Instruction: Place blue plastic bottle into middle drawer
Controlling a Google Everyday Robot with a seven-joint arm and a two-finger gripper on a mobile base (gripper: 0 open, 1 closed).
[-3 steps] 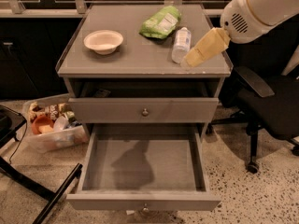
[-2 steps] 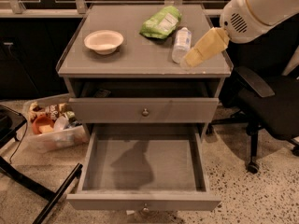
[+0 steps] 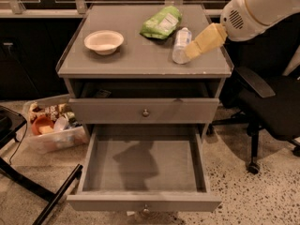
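Observation:
The blue plastic bottle (image 3: 181, 44) lies on the cabinet top (image 3: 136, 55) at its right side, white cap towards the front. My gripper (image 3: 197, 45) comes in from the upper right and hovers well above the bottle's right side. The middle drawer (image 3: 145, 170) is pulled wide open below, and its grey floor holds nothing. The like grey drawer front (image 3: 145, 110) above it is closed.
A white bowl (image 3: 104, 41) stands on the left of the cabinet top and a green snack bag (image 3: 161, 21) lies at the back. A black office chair (image 3: 269, 107) stands to the right. A clear bin of items (image 3: 54, 125) sits on the floor at left.

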